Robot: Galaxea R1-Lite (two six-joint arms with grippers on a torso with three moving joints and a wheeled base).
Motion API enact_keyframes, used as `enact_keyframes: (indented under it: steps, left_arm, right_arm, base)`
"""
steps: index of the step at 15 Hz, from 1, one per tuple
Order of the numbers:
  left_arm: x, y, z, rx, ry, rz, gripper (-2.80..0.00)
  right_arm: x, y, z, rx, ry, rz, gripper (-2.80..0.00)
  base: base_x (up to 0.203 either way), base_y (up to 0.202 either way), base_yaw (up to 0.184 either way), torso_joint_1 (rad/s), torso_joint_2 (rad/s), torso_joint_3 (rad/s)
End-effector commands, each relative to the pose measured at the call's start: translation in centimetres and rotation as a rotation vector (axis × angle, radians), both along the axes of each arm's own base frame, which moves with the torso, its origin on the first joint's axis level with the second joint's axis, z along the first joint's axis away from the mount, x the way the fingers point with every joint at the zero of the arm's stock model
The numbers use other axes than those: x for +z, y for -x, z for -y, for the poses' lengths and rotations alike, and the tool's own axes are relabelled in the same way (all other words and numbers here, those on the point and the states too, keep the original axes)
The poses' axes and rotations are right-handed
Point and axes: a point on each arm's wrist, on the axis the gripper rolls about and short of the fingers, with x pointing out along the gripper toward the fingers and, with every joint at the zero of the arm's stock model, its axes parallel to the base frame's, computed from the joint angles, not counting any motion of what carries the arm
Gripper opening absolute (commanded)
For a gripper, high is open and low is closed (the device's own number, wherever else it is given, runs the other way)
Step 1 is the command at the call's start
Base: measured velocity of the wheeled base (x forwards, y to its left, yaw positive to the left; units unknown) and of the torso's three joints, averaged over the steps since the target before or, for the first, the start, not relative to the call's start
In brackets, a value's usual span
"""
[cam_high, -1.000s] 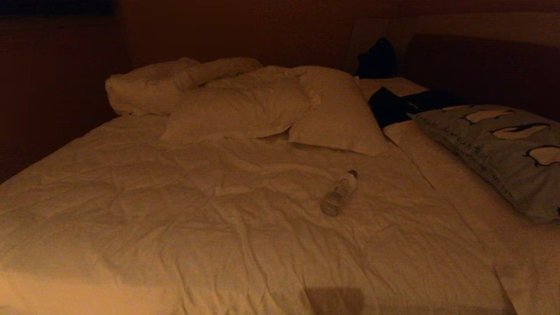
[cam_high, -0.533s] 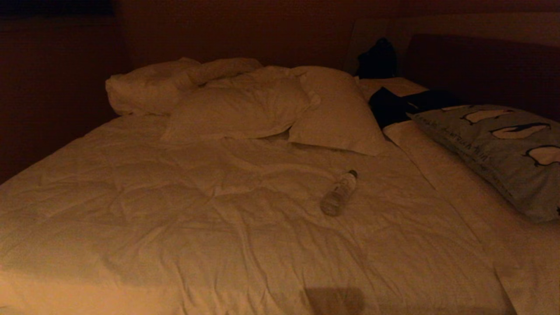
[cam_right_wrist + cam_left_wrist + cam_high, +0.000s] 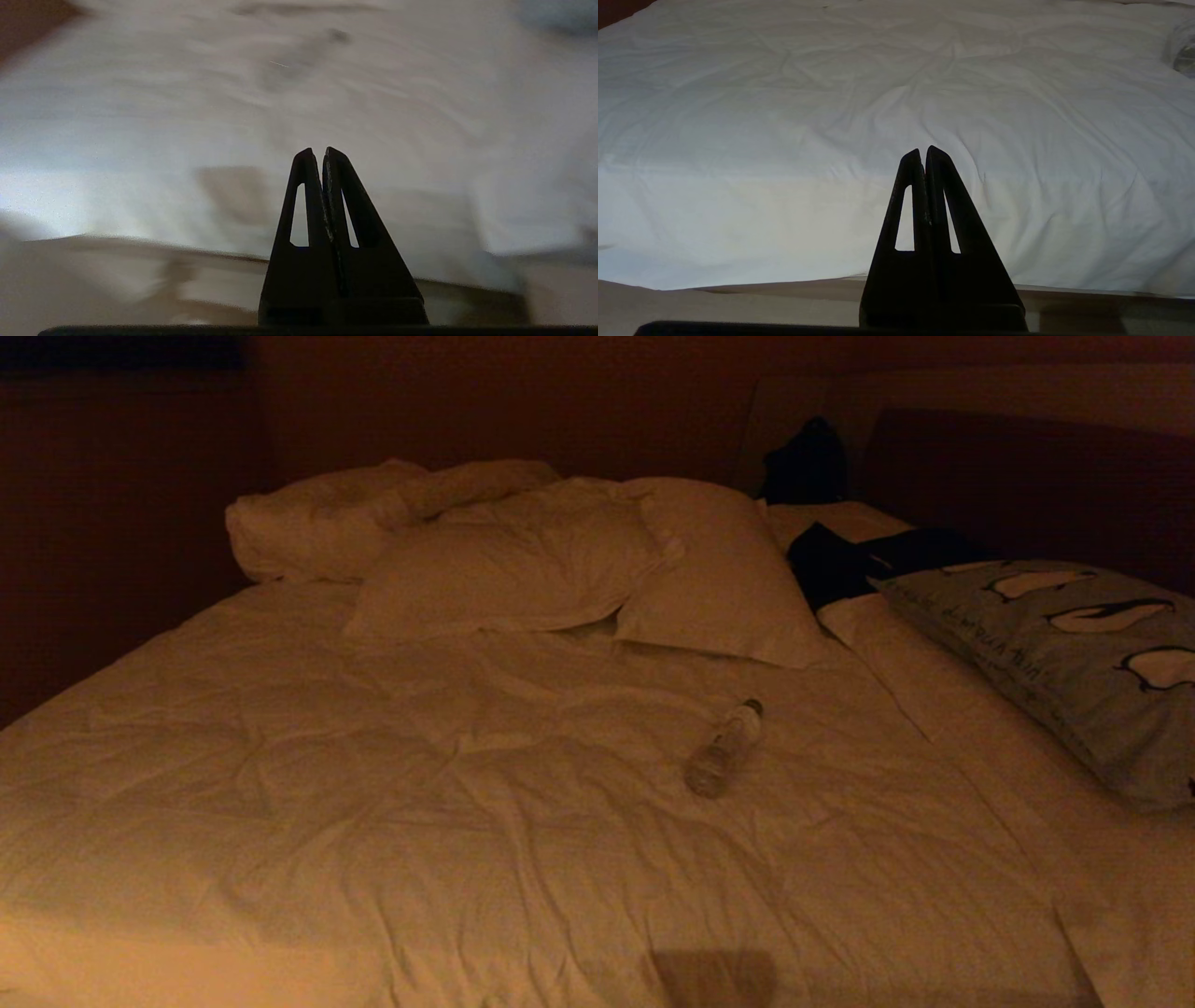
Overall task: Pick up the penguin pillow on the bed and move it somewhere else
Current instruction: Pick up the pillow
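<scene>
The bed (image 3: 485, 821) fills most of the head view, covered with a wrinkled white duvet that runs from the near edge up to the wall. At its far end lie three plain white pillows (image 3: 523, 569), rumpled and leaning on each other, the middle one overlapping the one on the right. The penguin pillow (image 3: 1074, 653) lies on the right side of the bed, about midway along it, with its right part cut by the picture edge; its grey-blue cover shows black-and-white penguins in a row. Behind it, touching its far end, there is a dark cloth (image 3: 840, 565), and further back another dark thing (image 3: 808, 462) stands against the wall. A small clear water bottle (image 3: 724, 749) lies on its side on the duvet, about in the middle of the bed, between the white pillows and the near edge, well apart from the penguin pillow.

No arm appears in the head view. In its own wrist view the left gripper (image 3: 923, 151) has its two fingers pressed together and holds nothing; it points at the near part of the duvet, just over the bed's edge. The right gripper (image 3: 317, 151) is also fully closed and empty, pointing across the duvet from the near edge. The penguin pillow is far from both grippers, about midway along the bed on the right; a grey-blue blur in the far corner of the right wrist view may be it, but I cannot tell.
</scene>
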Motion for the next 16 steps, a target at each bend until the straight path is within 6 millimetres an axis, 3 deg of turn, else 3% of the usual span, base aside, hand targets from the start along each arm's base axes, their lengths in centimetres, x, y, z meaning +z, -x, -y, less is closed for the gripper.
enact_keyframes:
  steps: [1, 4, 9, 16]
  left_arm:
    - [0.0, 0.0, 0.0, 0.002, 0.000, -0.001, -2.80]
    - [0.0, 0.0, 0.0, 0.001, -0.001, 0.000, -2.80]
    - [0.0, 0.0, 0.0, 0.000, 0.000, 0.001, -2.80]
    - [0.0, 0.0, 0.0, 0.001, -0.001, -0.001, -2.80]
  right_arm:
    - [1.2, -1.1, 0.4, -0.205, 0.042, 0.297, -2.80]
    - [-2.3, -3.6, 0.4, -0.231, 0.158, 0.263, -2.80]
    - [-6.0, -5.2, 0.4, -0.225, 0.260, 0.152, -2.80]
    - [-7.3, -5.3, 0.3, -0.188, 0.261, 0.053, -2.80]
  base:
    - [0.000, 0.000, 0.000, 0.000, 0.00, 0.000]
    - [0.000, 0.000, 0.000, 0.000, 0.00, 0.000]
    - [0.000, 0.000, 0.000, 0.000, 0.00, 0.000]
    - [0.000, 0.000, 0.000, 0.000, 0.00, 0.000]
